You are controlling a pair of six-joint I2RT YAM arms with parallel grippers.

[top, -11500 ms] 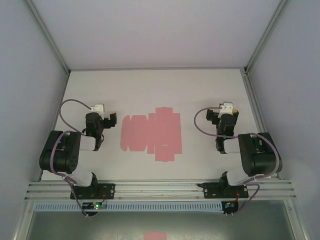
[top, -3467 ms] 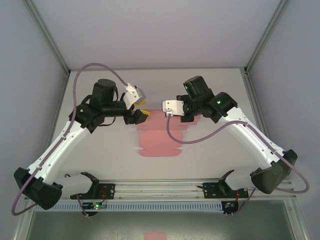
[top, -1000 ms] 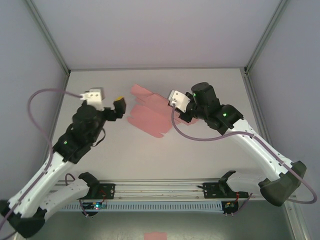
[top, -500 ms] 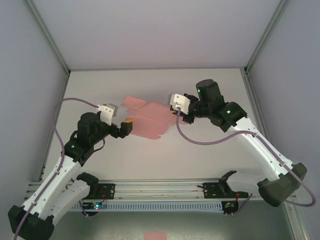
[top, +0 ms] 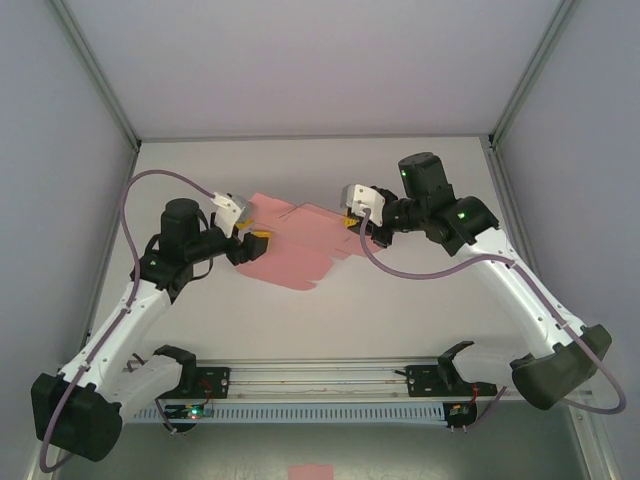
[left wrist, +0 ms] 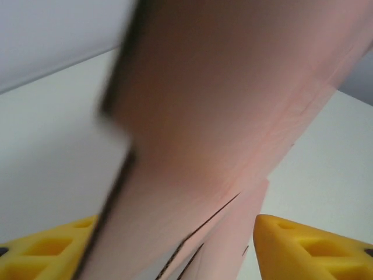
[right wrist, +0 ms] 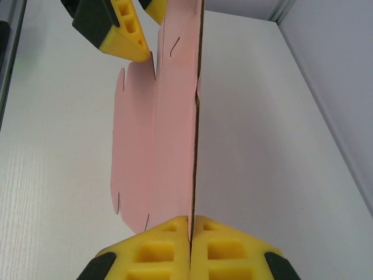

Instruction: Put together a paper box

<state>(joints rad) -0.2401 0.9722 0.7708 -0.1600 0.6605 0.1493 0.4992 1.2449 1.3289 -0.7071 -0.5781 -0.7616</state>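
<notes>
While your right gripper (right wrist: 190, 224) pinches the box (right wrist: 157, 146) by one edge, fingers pressed together on the card, you can see the unfolded pink sheet reach straight out from those fingertips. Its far end lies between the fingers (left wrist: 303, 245) of your left gripper (top: 256, 238), which are spread, one on either side. A gap shows beside one, and the table (top: 400, 300) lies below.

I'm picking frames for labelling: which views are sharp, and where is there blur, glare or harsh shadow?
Left wrist: the paper box sits so close that it is blurred, its dark edge smeared, and the left fingers are soft too. Right wrist: sharp, the sheet's edge crisp between the right fingers. Top external: evenly lit, faint shadows, no glare.
</notes>
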